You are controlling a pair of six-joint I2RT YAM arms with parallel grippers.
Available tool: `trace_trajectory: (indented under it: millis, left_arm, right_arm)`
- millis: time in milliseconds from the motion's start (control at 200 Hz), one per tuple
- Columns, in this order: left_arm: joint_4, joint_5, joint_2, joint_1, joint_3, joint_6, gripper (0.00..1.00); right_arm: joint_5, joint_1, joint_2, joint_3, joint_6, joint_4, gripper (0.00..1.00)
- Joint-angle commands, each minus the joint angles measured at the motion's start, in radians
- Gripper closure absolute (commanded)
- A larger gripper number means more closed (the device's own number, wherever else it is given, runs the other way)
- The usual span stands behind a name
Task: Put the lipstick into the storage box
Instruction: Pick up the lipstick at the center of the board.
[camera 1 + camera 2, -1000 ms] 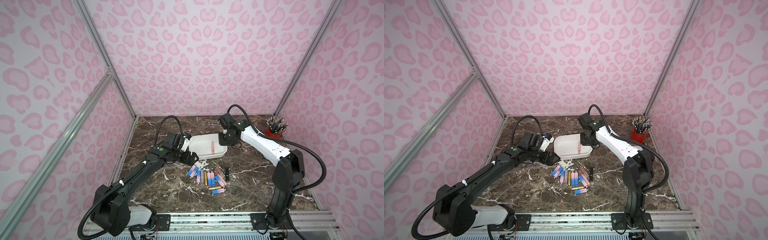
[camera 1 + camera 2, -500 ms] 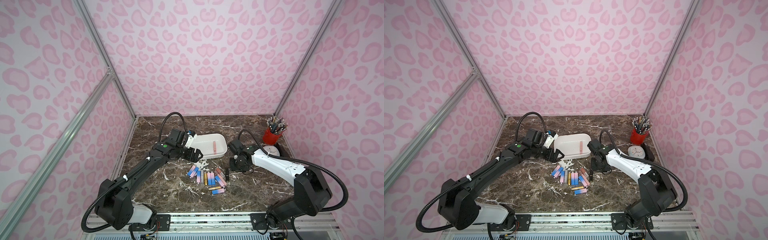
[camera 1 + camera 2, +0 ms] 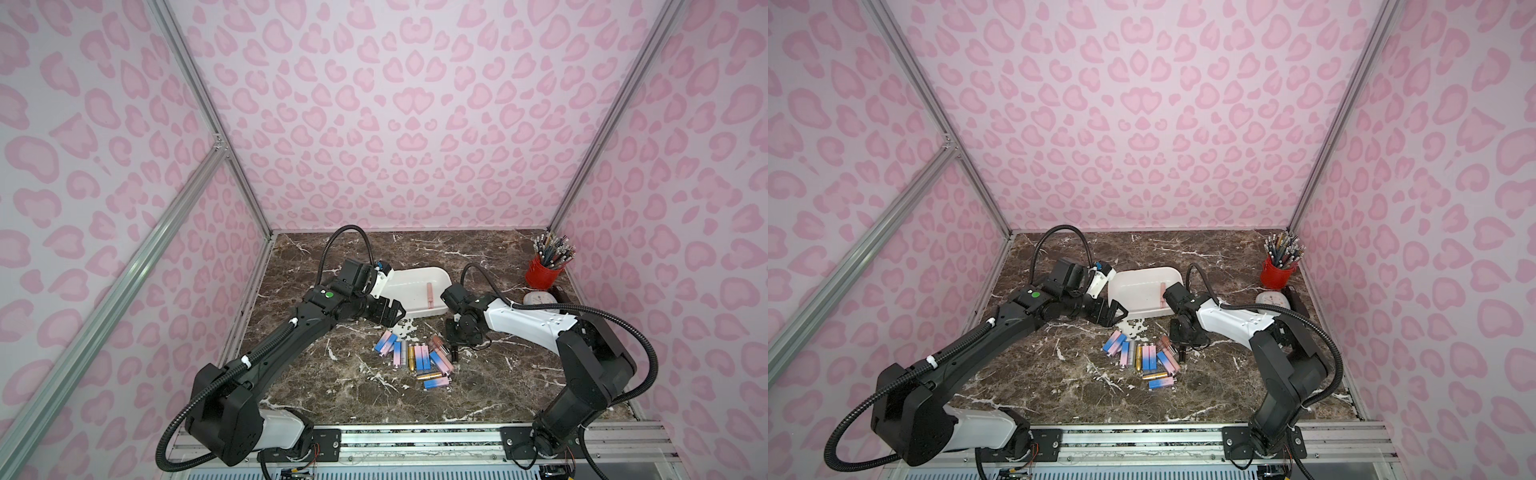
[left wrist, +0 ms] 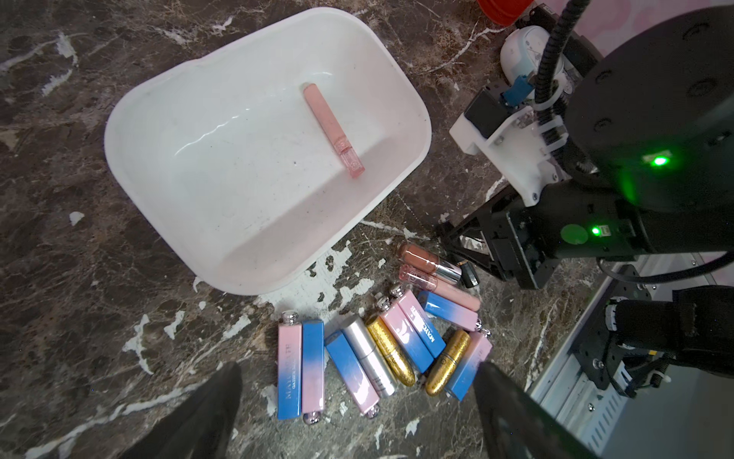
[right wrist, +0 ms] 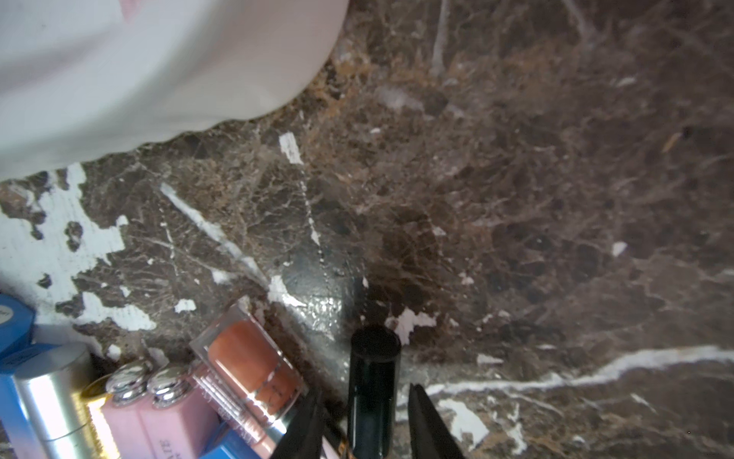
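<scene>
The white storage box stands mid-table with one pink lipstick lying inside. Several lipsticks, blue-pink, gold and silver, lie in a row on the marble in front of it. My right gripper is low at the row's right end. It is open, and its fingers straddle a black lipstick with small gaps on both sides. My left gripper hovers wide open by the box's near left corner, holding nothing.
A red pencil cup stands at the back right, with a small white dial scale beside it. Pink patterned walls close in three sides. A metal rail runs along the front edge.
My right arm has swung from above the box forward and down to the black lipstick at the row's right end. The left gripper has shifted slightly back toward the box.
</scene>
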Motion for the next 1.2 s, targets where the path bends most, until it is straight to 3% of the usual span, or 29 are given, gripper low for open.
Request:
trace_trajectory:
  millis: [0, 210, 630, 950, 1195]
  left_arm:
    - [-0.018, -0.014, -0.016, 0.000, -0.013, 0.001, 0.06]
    - [-0.020, -0.016, -0.024, 0.000, -0.028, 0.008, 0.06]
    - [-0.014, -0.031, -0.017, 0.000, -0.026, 0.022, 0.06]
    - [0.004, -0.026, -0.001, 0.000, -0.023, 0.022, 0.06]
    - [0.025, -0.029, 0.006, 0.000, -0.024, 0.022, 0.06]
  right_arm:
    - [0.002, 0.004, 0.011, -0.012, 0.008, 0.013, 0.62]
    - [0.011, 0.004, 0.025, -0.036, 0.019, 0.010, 0.64]
    - [0.033, 0.011, 0.056, -0.005, 0.018, -0.036, 0.82]
    - [0.072, 0.017, 0.003, 0.071, 0.012, -0.153, 0.84]
    - [0.106, 0.015, -0.033, 0.218, -0.014, -0.278, 0.84]
